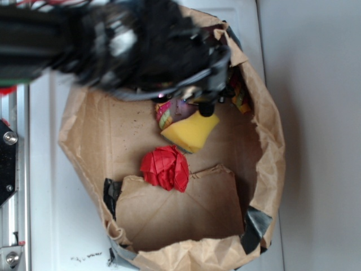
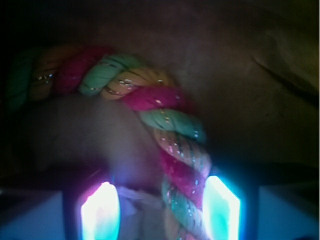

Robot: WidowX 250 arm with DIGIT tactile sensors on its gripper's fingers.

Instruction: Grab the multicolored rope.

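The multicolored rope [image 2: 165, 120] is a thick twist of red, yellow and light green strands that curves in an arc. In the wrist view it runs from the upper left down between my fingers. My gripper [image 2: 161, 192] is open and straddles the rope's lower end. The rope lies against the right finger [image 2: 221, 210], with a gap to the left finger [image 2: 100, 212]. In the exterior view my gripper [image 1: 192, 104] is low inside the brown paper bag [image 1: 271, 147]. A short piece of rope [image 1: 165, 114] shows beneath it, and another piece shows to its right, by the bag's right wall.
A yellow sponge [image 1: 190, 131] lies just below the gripper, touching the rope. A red wrinkly cloth ball [image 1: 165, 167] sits in the middle of the bag. The bag's folded walls ring the area. A metal frame [image 1: 8, 169] stands at the left.
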